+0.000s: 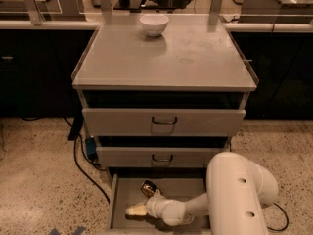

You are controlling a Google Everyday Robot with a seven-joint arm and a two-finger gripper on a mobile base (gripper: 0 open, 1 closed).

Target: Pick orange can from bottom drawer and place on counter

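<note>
Jaws of my gripper (136, 210) sit low inside the bottom drawer (126, 194), near its left wall; they are wide apart. The orange can (148, 187) lies in that drawer, toward its back.

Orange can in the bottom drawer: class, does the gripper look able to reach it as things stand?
Probably yes. The bottom drawer is pulled open, the gripper is inside it in front of the orange can, and nothing lies between them.
</note>
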